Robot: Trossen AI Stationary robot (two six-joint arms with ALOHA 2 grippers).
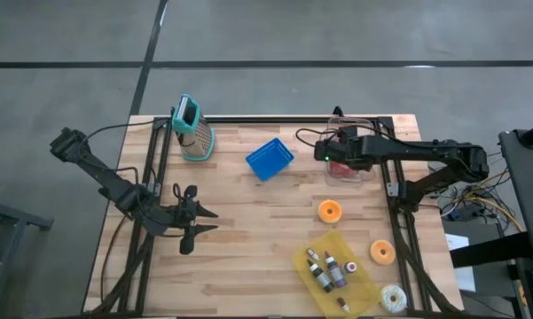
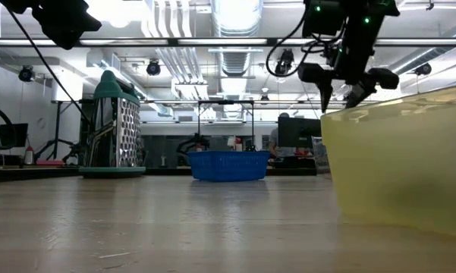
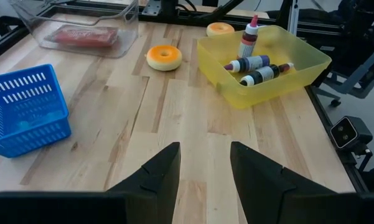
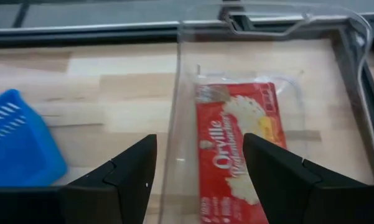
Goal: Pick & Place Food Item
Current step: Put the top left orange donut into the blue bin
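The food item is a red popcorn packet (image 4: 236, 149) lying flat on the floor of a clear plastic container (image 4: 267, 25) at the table's far right (image 1: 348, 164). My right gripper (image 4: 199, 149) hangs open above the container's left wall, slanting down, with nothing between its fingers; the high view shows my right gripper (image 1: 330, 158) over that container. My left gripper (image 1: 211, 220) waits open above the table's near left, also seen in its wrist view (image 3: 204, 155).
A blue basket (image 1: 270, 159) sits left of the container. A grater (image 1: 193, 131) stands at the far left. A yellow tray (image 1: 337, 275) with small bottles lies near right, with orange rings (image 1: 329, 211) (image 1: 382, 252) and a white ring (image 1: 393, 297) around it.
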